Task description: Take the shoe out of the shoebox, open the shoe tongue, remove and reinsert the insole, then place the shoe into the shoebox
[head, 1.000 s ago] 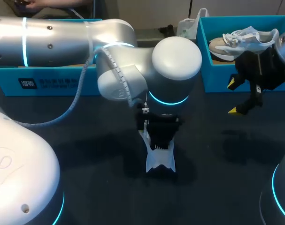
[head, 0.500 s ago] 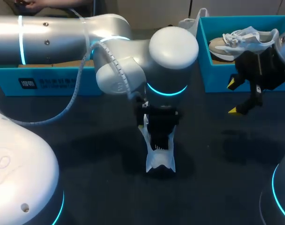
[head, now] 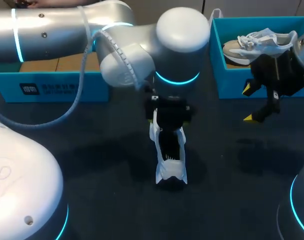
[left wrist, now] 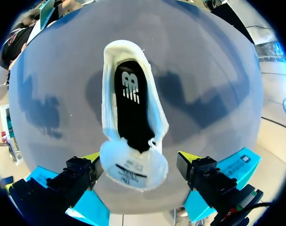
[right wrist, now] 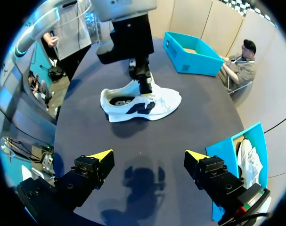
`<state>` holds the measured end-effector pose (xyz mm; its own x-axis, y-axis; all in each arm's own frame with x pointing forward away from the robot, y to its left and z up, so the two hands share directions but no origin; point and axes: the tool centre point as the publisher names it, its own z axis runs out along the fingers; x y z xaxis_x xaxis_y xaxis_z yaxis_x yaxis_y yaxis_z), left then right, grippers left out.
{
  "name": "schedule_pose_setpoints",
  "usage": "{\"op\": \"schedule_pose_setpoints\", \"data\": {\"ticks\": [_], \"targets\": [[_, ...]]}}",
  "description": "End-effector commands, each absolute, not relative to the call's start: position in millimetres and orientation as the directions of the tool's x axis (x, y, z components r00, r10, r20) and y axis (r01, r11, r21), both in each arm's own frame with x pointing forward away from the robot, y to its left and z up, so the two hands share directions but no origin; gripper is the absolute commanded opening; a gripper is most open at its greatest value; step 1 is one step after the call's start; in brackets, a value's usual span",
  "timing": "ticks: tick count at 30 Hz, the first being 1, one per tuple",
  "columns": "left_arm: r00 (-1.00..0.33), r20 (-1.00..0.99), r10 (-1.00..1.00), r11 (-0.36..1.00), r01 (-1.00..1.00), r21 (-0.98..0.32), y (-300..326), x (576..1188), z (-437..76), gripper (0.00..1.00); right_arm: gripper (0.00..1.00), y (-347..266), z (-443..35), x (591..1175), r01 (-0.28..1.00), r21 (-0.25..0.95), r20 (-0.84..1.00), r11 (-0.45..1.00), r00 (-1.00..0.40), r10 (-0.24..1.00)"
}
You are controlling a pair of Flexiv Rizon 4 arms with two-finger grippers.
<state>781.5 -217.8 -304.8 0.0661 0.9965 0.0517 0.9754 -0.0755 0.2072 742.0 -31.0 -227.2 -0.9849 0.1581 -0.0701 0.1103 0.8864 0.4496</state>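
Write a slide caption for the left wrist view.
Open left tool hovers over the white shoe, tongue folded open, black insole inside.

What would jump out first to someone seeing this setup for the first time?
A white sneaker lies in the middle of the table, black insole showing, directly under the open left gripper. To the right, the open right gripper hangs in front of a blue shoebox holding another sneaker.

shoe [head: 169, 165]: white, upright on table | insole [left wrist: 132, 106]: black, inside (tongue [left wrist: 131, 167] open) | shoebox [head: 229, 82]: blue, well apart
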Motion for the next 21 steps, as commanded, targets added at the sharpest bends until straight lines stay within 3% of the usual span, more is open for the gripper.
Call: {"op": "schedule_pose_setpoints", "data": {"ticks": [1,8,9,11,14,21], "targets": [[0.069,0.066,0.995,-0.082,0.973,0.218,-214,790,-295,1.00,1.00,-30,-227,742,0.112,0.447,-0.070,0.888,-0.985,0.160],[0.054,0.076,0.996,-0.069,0.975,0.210,-213,808,-293,1.00,1.00,-30,-227,742,0.112,0.447,-0.070,0.888,-0.985,0.160],[0.057,0.081,0.995,-0.073,0.974,0.214,-213,809,-293,0.96,1.00,-30,-227,742,0.112,0.447,-0.070,0.888,-0.985,0.160],[0.057,0.085,0.995,-0.074,0.973,0.217,-215,810,-294,0.69,1.00,-30,-227,742,0.112,0.447,-0.070,0.888,-0.985,0.160],[0.058,0.085,0.995,-0.075,0.973,0.219,-218,812,-296,0.43,1.00,-30,-227,742,0.112,0.447,-0.070,0.888,-0.985,0.160],[0.066,0.089,0.994,-0.084,0.973,0.216,-220,808,-296,0.41,1.00,-30,-227,742,0.112,0.447,-0.070,0.888,-0.985,0.160]]}}
